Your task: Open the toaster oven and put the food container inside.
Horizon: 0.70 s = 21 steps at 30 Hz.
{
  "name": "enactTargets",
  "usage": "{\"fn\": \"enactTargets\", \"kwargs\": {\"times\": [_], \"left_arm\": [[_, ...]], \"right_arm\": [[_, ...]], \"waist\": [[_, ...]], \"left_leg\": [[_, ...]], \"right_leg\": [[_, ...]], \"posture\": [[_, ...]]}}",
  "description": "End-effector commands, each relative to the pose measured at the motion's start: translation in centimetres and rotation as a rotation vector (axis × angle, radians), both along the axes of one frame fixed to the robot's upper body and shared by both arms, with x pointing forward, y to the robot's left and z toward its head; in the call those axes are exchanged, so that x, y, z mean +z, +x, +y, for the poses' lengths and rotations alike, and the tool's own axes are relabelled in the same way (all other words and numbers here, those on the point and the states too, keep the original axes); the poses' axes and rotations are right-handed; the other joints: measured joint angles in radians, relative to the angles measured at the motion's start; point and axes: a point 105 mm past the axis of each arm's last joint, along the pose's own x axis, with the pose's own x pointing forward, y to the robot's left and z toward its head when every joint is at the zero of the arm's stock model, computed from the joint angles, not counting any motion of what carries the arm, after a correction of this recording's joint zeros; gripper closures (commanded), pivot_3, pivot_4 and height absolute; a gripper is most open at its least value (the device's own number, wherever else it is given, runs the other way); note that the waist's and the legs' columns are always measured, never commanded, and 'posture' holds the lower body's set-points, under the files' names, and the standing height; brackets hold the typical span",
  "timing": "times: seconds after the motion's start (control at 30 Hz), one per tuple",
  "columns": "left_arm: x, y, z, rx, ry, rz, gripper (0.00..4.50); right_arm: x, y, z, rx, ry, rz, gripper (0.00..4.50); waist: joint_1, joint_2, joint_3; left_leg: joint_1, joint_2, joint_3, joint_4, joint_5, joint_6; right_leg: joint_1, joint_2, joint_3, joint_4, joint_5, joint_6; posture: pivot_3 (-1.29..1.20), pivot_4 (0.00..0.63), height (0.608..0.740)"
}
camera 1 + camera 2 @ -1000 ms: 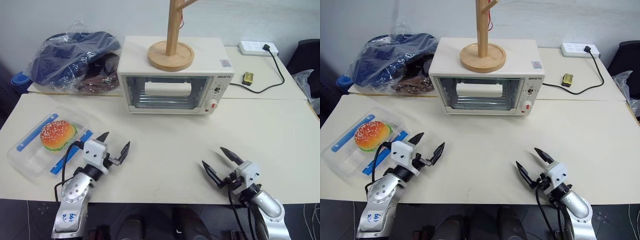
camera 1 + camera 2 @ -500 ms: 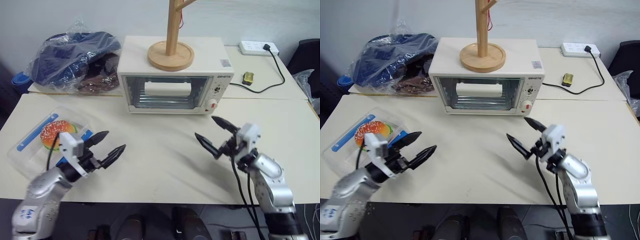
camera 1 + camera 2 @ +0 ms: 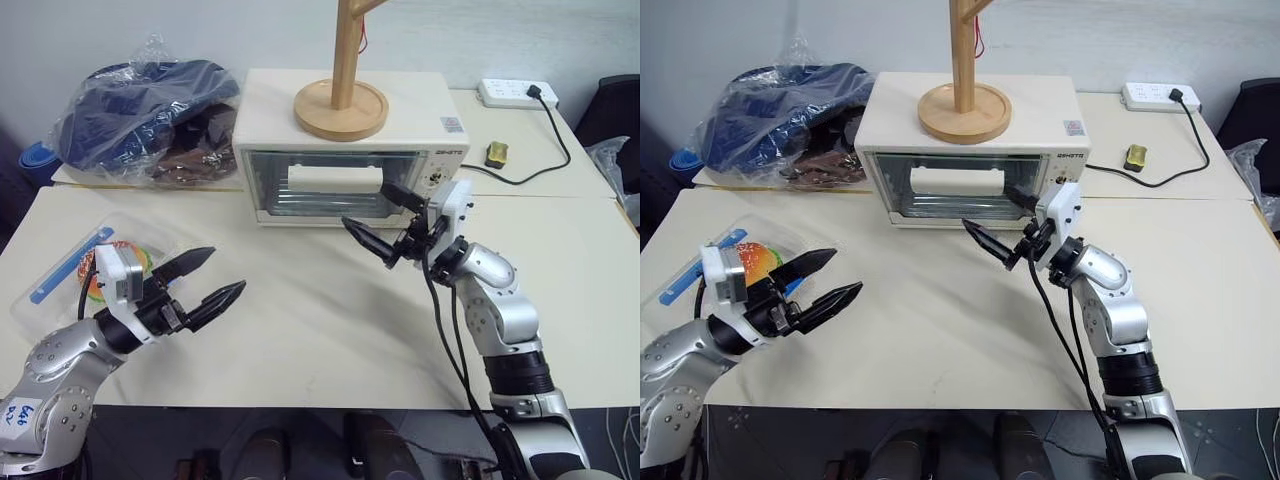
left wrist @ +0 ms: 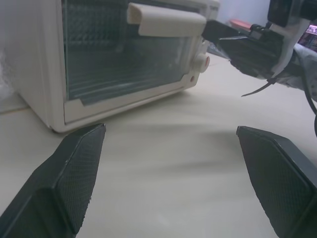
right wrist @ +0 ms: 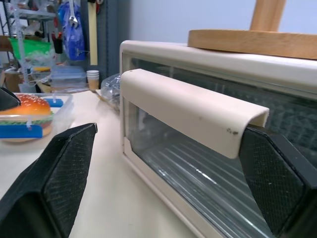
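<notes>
oven (image 3: 345, 150): sitting at 12 o'clock on the table (image 3: 560, 300), door shut, wooden stand (image 3: 341, 105) resting on its roof
handle (image 5: 190, 109): white bar across the top of the glass door; rigid, smooth, likely a bit slippery; best place to be taking hold, near its middle
door: probably hinging at the bottom, so it is likely needing a pull outward and down; glass, so no hard knocks
right gripper (image 3: 383, 215): fingers spread wide, empty, one finger touching the handle's right end, its tip tucked behind it
container (image 3: 60, 285): lying at 9 o'clock on the table, partly hidden behind the left arm, burger (image 5: 22, 111) inside
container handling: looking light, thin clear plastic, probably flexing and slick; gripping a rim or the blue-strip sides, keeping it level so the burger is not sliding
left gripper (image 3: 205, 280): fingers spread, empty, hanging just beside the container, pointing toward 3 o'clock
bag (image 3: 140, 105): sitting at 10 o'clock, not part of the job
</notes>
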Motion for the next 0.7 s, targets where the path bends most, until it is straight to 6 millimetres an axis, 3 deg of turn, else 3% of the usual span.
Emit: {"fn": "enactTargets", "kwargs": {"times": [0.03,0.13,0.2,0.37,0.63,0.7], "left_arm": [[0.8,-0.2,0.2,0.001,0.013,-0.04,0.0],[1.7,0.0,0.7,-0.004,0.002,-0.048,0.0],[2.7,0.4,1.0,-0.001,-0.01,-0.069,0.4],[5.9,3.4,2.1,0.058,-0.017,-0.173,1.85],[5.6,8.5,-1.3,-0.034,0.117,-0.216,4.42],[5.3,9.0,-2.0,-0.062,0.133,-0.219,4.47]], "right_arm": [[0.5,-2.3,0.8,0.096,-0.05,-0.094,0.02],[-1.4,-3.1,0.2,0.112,-0.141,-0.092,0.02],[-2.3,-3.5,-0.2,0.114,-0.178,-0.087,0.0],[-3.4,-3.7,-0.6,0.107,-0.215,-0.089,0.0],[-3.8,-3.6,-0.8,0.082,-0.219,-0.087,0.0],[-3.9,-3.6,-1.0,0.069,-0.22,-0.085,0.0]], "waist": [[0.0,0.0,0.0],[0.0,0.0,0.0],[0.002,0.0,0.0],[0.003,0.0,0.0],[0.002,0.0,0.0],[0.0,0.0,0.0]], "left_leg": [[0.0,0.0,0.0,0.0,0.0,0.001],[0.0,0.0,0.0,0.0,-0.001,0.001],[0.0,0.0,0.0,0.0,-0.001,0.002],[0.001,0.0,0.0,0.0,-0.001,0.002],[0.0,-0.001,0.0,0.001,0.002,-0.003],[0.0,-0.001,0.001,0.001,0.002,-0.003]], "right_leg": [[0.0,0.0,0.0,0.0,0.0,0.0],[0.0,0.0,0.0,0.0,0.0,0.0],[0.0,0.0,0.0,0.0,0.0,0.0],[0.0,0.0,-0.001,0.002,0.0,0.0],[0.0,0.001,-0.001,0.001,0.0,0.0],[0.0,0.001,0.0,0.001,0.0,0.0]], "posture": [[0.0,0.15,0.74],[0.0,0.15,0.74],[0.0,0.15,0.74],[0.0,0.15,0.74],[0.0,0.15,0.74],[0.0,0.15,0.74]]}}
